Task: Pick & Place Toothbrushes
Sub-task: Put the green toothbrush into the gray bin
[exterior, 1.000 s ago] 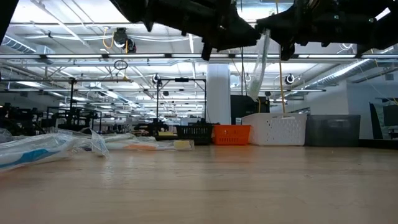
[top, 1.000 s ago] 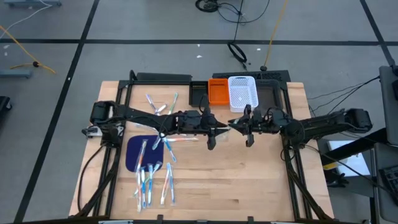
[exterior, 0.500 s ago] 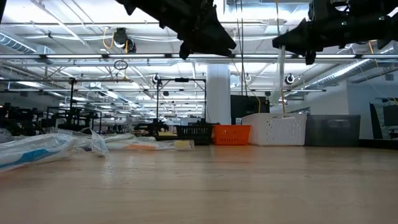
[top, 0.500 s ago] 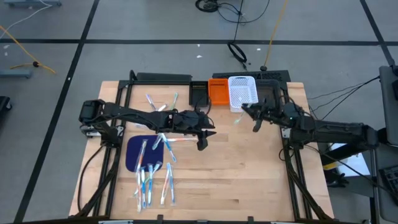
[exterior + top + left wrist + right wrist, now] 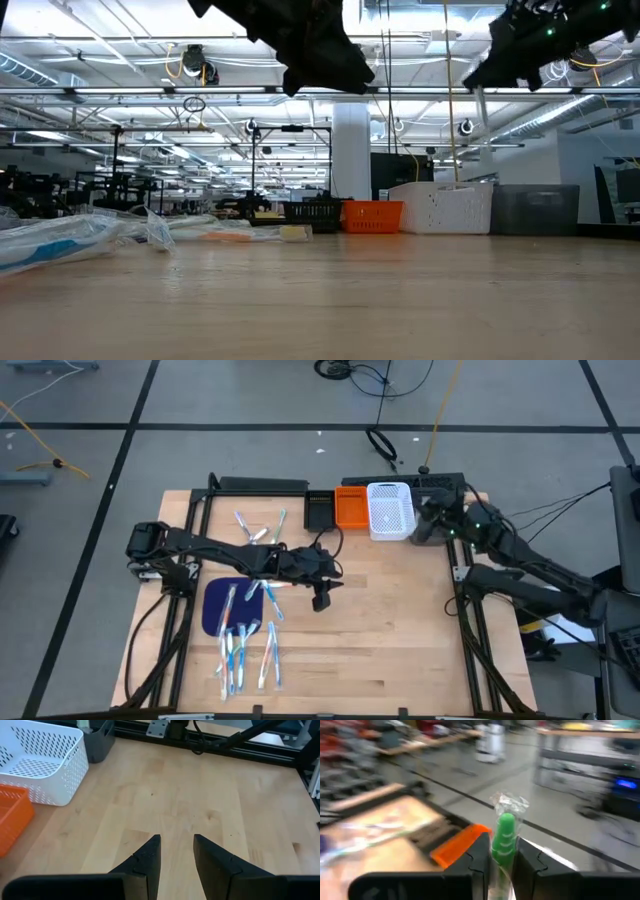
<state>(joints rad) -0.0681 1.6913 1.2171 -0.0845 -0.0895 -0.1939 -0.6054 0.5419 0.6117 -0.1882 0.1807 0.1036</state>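
Note:
Several wrapped toothbrushes (image 5: 243, 645) lie on and around the dark blue mat (image 5: 215, 610) at the table's left, and a few more (image 5: 258, 530) lie farther back. My right gripper (image 5: 424, 526) is raised just right of the white bin (image 5: 390, 510), shut on one toothbrush (image 5: 504, 837) with a green end in a clear wrapper. My left gripper (image 5: 177, 851) hangs open above the table's middle (image 5: 322, 600), with bare wood showing between its fingers. My right gripper pinches the wrapped toothbrush between its two fingers, just below the green end (image 5: 505, 827), which sticks out past them with the crumpled wrapper tip. The fingers lie across the toothbrush. The rest hangs below the gripper (image 5: 482, 105), lifted clear of the table and bins.
At the far edge stand a black bin (image 5: 320, 512), an orange bin (image 5: 351, 508), the white bin and a dark grey bin (image 5: 535, 208) in a row. Bare wood (image 5: 400, 630) lies in the table's middle and right. Metal frame rails (image 5: 470, 650) run along the sides.
My right gripper has swung from the table's middle up and toward the far right edge, past the white bin, turning while staying nearly level, with the toothbrush still in it. My left gripper has drawn back toward the table's left and tipped down.

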